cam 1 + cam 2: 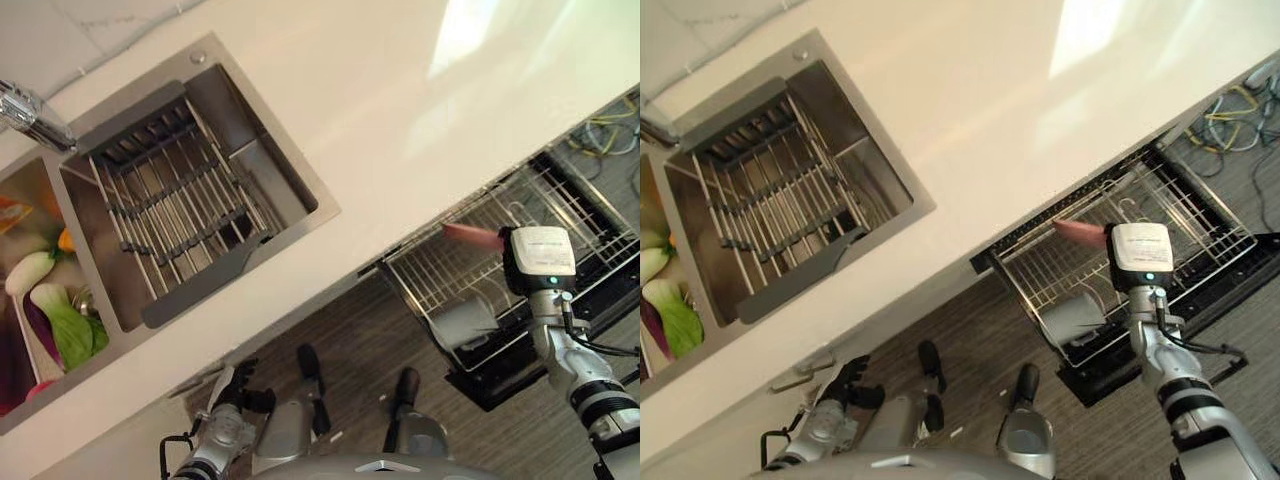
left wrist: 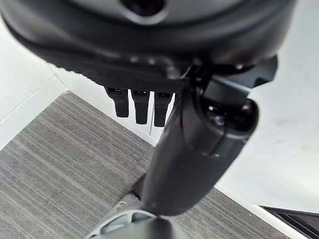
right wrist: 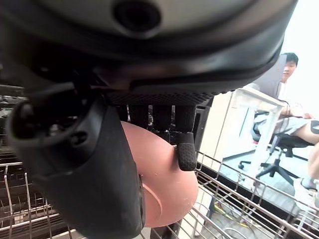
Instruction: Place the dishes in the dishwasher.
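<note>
A salmon-pink plate is held on edge by my right hand, thumb on one face and fingers curled over the other. It hangs just above the wire dishwasher rack, which is pulled out below the counter; the plate reaches toward the rack's back edge. A pale grey cup lies in the rack's front corner. My left hand hangs low by the cabinet front, fingers relaxed and holding nothing.
A steel sink with a dark drying rack is set in the white counter. A second basin holds vegetables beside a faucet. Cables lie behind the dishwasher. A person sits at a desk.
</note>
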